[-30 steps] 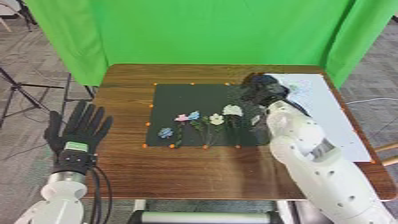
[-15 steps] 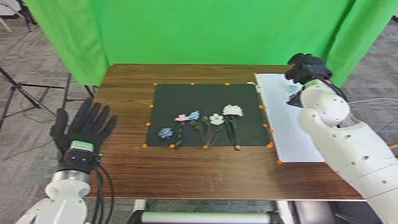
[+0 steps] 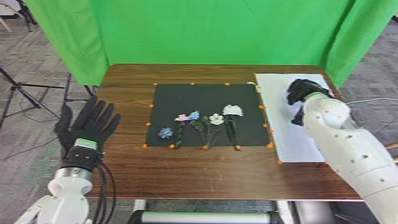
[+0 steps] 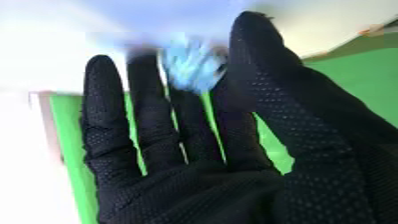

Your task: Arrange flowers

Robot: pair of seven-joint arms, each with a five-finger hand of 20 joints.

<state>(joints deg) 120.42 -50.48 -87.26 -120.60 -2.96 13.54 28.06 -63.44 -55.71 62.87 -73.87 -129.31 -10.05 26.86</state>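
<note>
One right robot hand, fingers nearly straight, blue flower at fingertips

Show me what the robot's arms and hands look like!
The left arm and right arm are white and rounded. The left hand has a black glove, a pale green patch and dark cables. The right hand has a black glove with tiny dots.
</note>
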